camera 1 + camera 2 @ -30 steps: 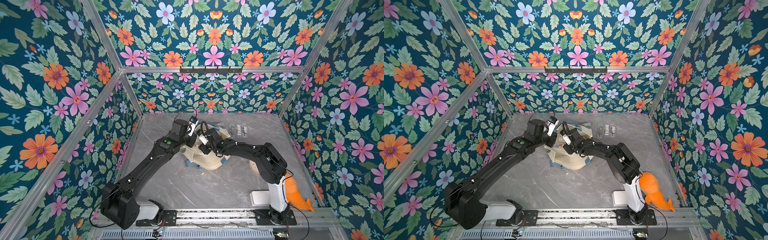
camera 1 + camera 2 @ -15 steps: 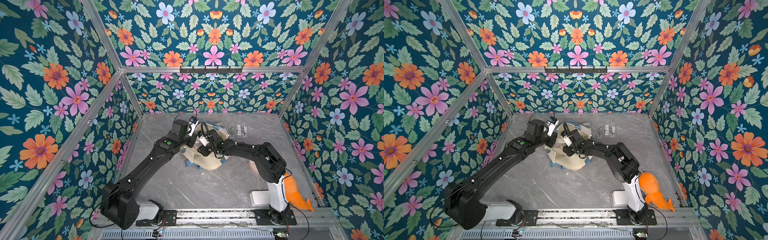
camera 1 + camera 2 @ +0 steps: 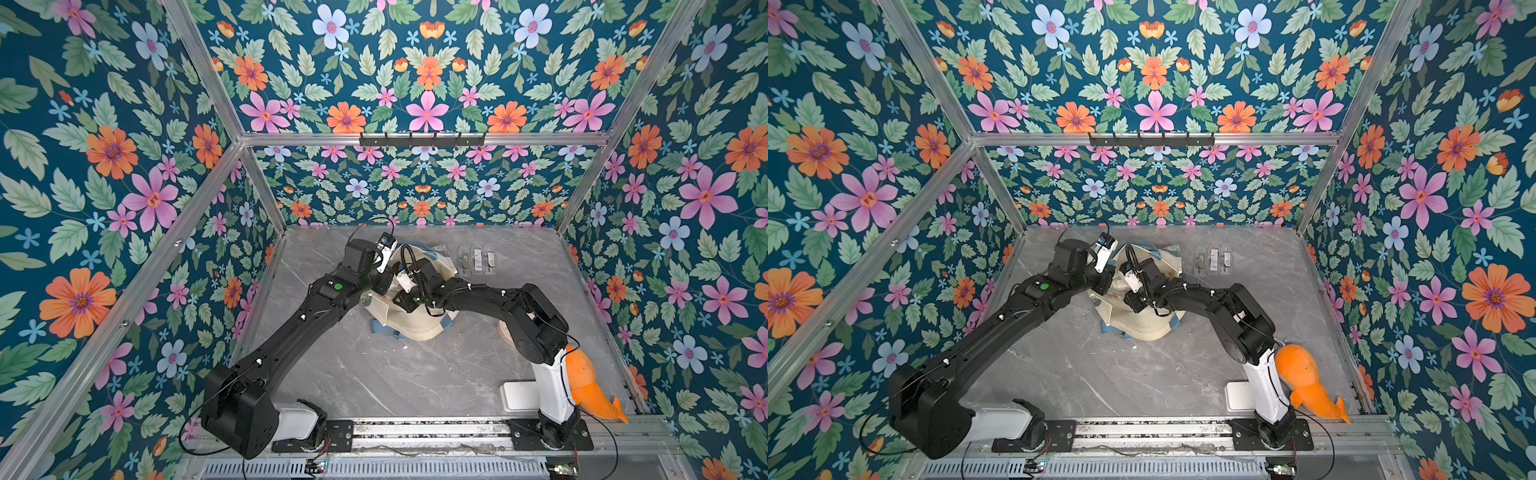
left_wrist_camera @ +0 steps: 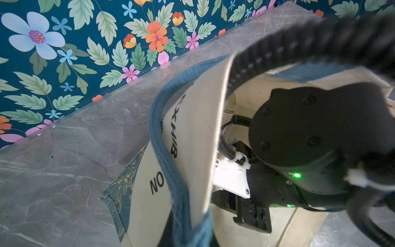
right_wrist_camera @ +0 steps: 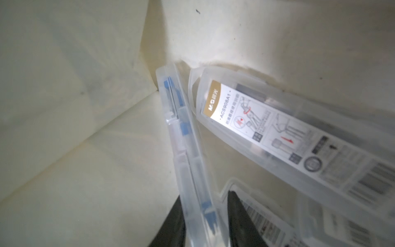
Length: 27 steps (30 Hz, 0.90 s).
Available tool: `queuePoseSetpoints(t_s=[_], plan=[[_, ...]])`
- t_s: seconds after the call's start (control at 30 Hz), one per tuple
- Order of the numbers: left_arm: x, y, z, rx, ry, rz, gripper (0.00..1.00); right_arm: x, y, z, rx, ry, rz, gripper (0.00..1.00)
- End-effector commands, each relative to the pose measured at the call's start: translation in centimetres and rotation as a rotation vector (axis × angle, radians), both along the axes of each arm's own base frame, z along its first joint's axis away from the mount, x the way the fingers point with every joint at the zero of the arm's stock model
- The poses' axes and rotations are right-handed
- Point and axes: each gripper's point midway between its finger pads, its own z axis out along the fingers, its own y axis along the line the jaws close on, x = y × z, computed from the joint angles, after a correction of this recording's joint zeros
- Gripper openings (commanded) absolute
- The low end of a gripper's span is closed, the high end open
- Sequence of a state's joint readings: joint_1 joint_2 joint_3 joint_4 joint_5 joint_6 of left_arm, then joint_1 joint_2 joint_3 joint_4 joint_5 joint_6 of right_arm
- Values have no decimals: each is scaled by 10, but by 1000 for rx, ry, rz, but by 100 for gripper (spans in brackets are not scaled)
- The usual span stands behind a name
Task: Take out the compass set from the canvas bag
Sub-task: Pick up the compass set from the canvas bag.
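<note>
Canvas bag lies mid-table toward the far side, mouth propped open, with both arms at it. In both top views the arms sit almost where they were a second ago.

The change is in the right gripper. Its jaws have drawn in from wide to narrow around the compass set, a clear case with blue parts that stands on edge against the bag's inner wall. One finger lies against the case, but a sliver of gap shows at the other. Cannot tell whether the grip has bitten.

Left gripper is pinched shut, apparently on the bag's rim. The left wrist view shows the canvas wall and blue strap running toward it.

A labelled case lies just beside the compass set in the bag. Three cases lie on the table, right of the bag.

Reading: the reach is done, the grasp is under way, and the lift-out is not yet begun. The slick, thin case may twist or slip.
</note>
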<state>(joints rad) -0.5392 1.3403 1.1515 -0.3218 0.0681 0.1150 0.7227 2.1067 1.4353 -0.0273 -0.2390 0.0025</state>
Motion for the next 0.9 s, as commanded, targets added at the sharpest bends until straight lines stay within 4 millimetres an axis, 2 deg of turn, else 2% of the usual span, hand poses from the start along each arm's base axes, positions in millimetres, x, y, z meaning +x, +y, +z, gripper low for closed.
queuePoseSetpoints(t_s=[0.0,0.23,0.47,0.67,0.87], plan=[[-1,-5,6,-16,-22,-30,0,1,0,1,-12,-12,-1,26],[0,-4,6,-14,-25,-25,0,-5,4,22,6,-42,12,17],[-1,-1,6,-10,-32,-14,0,-15,-3,48,4,-37,-10,12],[0,0,6,-10,-39,-7,0,-41,-16,57,8,-23,-12,10],[3,2,8,-9,-48,10,0,-74,-35,77,31,-10,-28,10]])
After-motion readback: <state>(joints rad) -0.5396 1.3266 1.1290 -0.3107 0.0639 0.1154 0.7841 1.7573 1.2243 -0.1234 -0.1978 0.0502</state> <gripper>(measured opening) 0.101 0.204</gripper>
